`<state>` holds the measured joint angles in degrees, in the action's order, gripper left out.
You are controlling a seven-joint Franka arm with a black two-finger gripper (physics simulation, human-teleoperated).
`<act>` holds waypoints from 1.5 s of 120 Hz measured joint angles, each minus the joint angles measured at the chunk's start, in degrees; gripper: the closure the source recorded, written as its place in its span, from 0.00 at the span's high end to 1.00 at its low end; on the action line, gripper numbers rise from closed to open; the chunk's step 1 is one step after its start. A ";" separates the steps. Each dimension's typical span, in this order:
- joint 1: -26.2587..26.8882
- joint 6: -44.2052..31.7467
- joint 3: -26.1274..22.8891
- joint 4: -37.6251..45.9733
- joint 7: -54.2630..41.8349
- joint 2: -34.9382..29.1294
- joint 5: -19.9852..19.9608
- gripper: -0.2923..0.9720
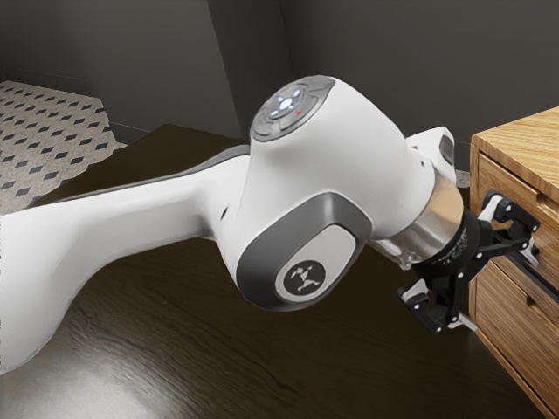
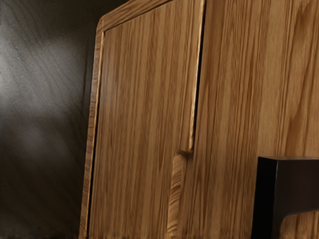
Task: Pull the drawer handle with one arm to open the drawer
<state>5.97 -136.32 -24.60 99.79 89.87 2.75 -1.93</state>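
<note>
A wooden drawer cabinet (image 1: 522,140) stands at the exterior view's right, with stacked drawer fronts (image 1: 515,325) facing the arm. My black gripper (image 1: 499,281) is right in front of those fronts, its fingers spread apart and open, with nothing between them. In the wrist view the wood-grain drawer fronts (image 2: 144,139) are very close, with a dark seam between two panels. A black drawer handle (image 2: 286,199) juts out close under my hand. A small dark notch (image 1: 530,302) also shows on a lower front. I cannot tell whether any drawer is pulled out.
The cabinet rests on a dark wooden table (image 1: 175,349). My bulky white arm (image 1: 306,201) stretches across from the exterior view's left. A patterned floor (image 1: 44,131) and dark walls lie behind.
</note>
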 joint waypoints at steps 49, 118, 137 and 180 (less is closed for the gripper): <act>1.97 0.13 0.09 0.42 1.53 0.61 0.38 0.77; 2.47 -0.16 2.49 9.41 2.52 -8.17 0.11 0.77; 2.78 -0.70 4.61 14.33 2.60 -12.60 0.10 0.77; 0.89 4.59 39.83 21.97 -0.21 -30.99 2.30 0.77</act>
<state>6.85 -131.73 15.23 121.76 89.66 -28.23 0.37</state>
